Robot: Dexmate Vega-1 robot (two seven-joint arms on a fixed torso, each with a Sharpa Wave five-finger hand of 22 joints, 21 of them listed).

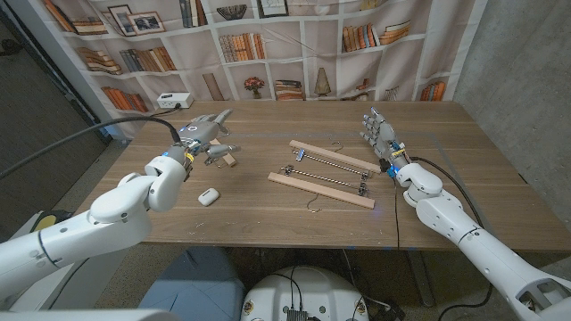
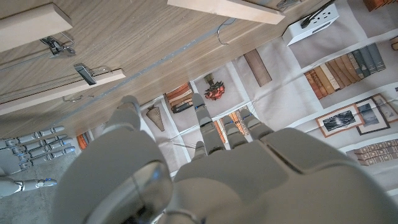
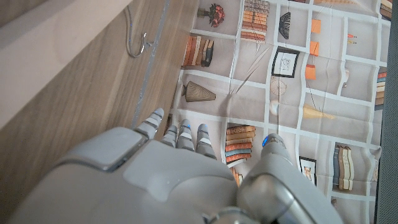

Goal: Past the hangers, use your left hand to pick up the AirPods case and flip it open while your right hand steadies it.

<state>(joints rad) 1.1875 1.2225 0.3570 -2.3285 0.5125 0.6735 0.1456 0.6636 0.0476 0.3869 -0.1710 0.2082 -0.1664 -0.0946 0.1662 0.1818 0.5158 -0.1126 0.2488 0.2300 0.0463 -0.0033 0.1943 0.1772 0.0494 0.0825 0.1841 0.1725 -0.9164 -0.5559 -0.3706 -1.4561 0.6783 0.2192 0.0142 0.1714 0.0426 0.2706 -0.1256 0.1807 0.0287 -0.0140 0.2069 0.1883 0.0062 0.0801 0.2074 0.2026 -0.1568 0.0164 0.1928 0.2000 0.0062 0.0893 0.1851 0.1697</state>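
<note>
Left hand (image 1: 203, 134) first, from the head view: it's up over the table's far left part with fingers spread and reaching toward the bookshelf backdrop (image 1: 268, 45), nothing in it. AirPods case (image 1: 208, 197), small and white, sits on the wooden table (image 1: 268, 227) nearer the robot than that hand, just beside the left forearm and not touching the hand at all. Lid state is too small to tell. A small wooden piece (image 1: 228, 160) lies just under the left hand's fingers. Two wooden hangers (image 1: 323, 178) with metal clips lie between the two hands, closer to the right one. Right hand (image 1: 379, 135) stands on its edge over on the far side of the hangers from the case, fingers straight and a bit apart, holding nothing. A white box (image 1: 171, 101) sits at the table's back edge, just past the left hand.

Left wrist view: same left hand (image 2: 205, 168) from behind, fingers fanned out and empty, pointing at the printed shelves. Hanger bars with clips (image 2: 62, 81) lie on the wood beyond it, another wooden bar (image 2: 233, 9) further along near the white box (image 2: 309, 23). The right hand (image 2: 34, 143) shows past the hangers, fingers straight and side by side.

Right wrist view: right hand (image 3: 174, 168) from behind, fingers extended and slightly apart, gripping nothing. A metal hanger hook (image 3: 138, 42) rests on the table off to the left of its fingers, backdrop past that.
</note>
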